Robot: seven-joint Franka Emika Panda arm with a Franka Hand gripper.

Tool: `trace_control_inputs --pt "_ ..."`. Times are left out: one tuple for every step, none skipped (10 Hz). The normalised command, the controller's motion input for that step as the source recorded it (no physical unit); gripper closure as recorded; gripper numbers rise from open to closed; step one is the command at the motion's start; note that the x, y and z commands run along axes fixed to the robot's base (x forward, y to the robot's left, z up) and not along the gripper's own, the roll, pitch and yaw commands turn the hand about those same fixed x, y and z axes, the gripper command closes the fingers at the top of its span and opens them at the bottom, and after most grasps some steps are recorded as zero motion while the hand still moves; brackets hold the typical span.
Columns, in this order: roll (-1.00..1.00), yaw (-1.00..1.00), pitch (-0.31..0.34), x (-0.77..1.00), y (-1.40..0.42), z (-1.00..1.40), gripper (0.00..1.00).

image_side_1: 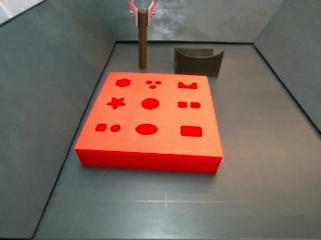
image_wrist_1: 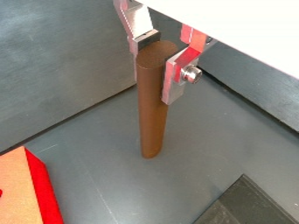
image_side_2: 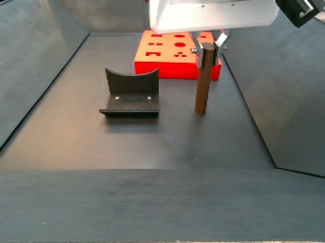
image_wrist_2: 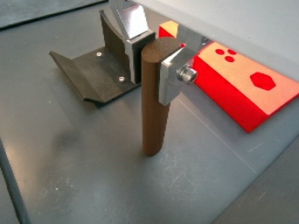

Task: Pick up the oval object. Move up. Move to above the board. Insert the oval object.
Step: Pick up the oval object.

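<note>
One peg (image_side_2: 202, 78) is counted, clamped upright at its top by the one gripper (image_side_2: 214, 43) near the floor's far end. One board (image_side_1: 150, 117) is seen, with many cut-outs. One fixture (image_side_2: 129, 93) is counted on the floor.

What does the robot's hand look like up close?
The hand has two flat silver metal fingers with dark pads inside. Reddish reflections of the board show where the fingers join on. Each finger carries a round silver screw. Above them sits a white boxy body. No cables or markings are visible.
</note>
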Motion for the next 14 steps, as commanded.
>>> trace_control_inputs --pt "0.02 0.01 0.0 0.0 0.0 0.0 1.0" --pt "0.02 0.01 0.0 0.0 0.0 0.0 1.0" --pt "0.01 0.02 0.0 0.0 0.0 0.0 1.0" --pt "0.01 0.02 0.0 0.0 0.0 0.0 1.0" --pt "0.01 0.02 0.0 0.0 0.0 0.0 1.0" --pt "0.01 0.02 0.0 0.0 0.0 0.0 1.0" --pt "0.01 0.02 0.0 0.0 0.0 0.0 1.0" --pt "0.01 0.02 0.0 0.0 0.0 0.0 1.0" --pt "0.01 0.02 0.0 0.0 0.0 0.0 1.0" --pt "0.01 0.02 0.0 0.0 0.0 0.0 1.0" --pt "0.02 0.02 0.0 0.0 0.0 0.0 1.0" --pt "0.02 0.02 0.0 0.0 0.0 0.0 1.0" --pt "0.02 0.02 0.0 0.0 0.0 0.0 1.0" --pt "0.02 0.02 0.0 0.0 0.0 0.0 1.0"
